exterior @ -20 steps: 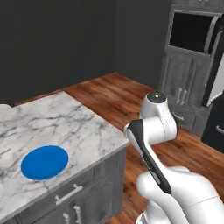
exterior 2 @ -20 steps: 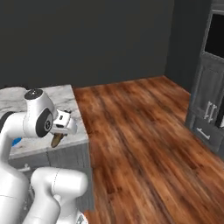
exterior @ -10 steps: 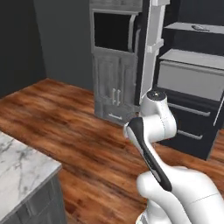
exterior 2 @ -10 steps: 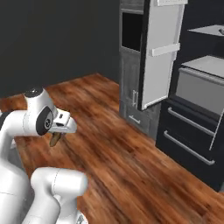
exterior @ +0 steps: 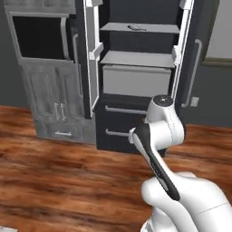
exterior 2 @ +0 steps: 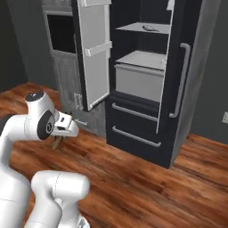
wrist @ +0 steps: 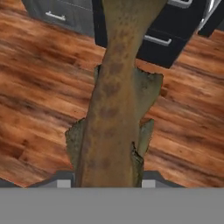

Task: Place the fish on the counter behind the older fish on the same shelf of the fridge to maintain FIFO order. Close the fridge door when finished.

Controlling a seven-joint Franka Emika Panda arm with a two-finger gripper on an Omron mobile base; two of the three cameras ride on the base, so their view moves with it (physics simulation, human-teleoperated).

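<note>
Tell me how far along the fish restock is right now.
Done: the brown fish is picked up, hanging from the shut gripper. In hand: the robot faces the fridge, whose doors stand open, with wood floor between. Left: set the brown fish behind the pale fish on the upper shelf, then close the doors.

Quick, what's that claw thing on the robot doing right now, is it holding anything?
Gripper: shut on the brown fish, which hangs from it above the wood floor in front of the open fridge.
</note>
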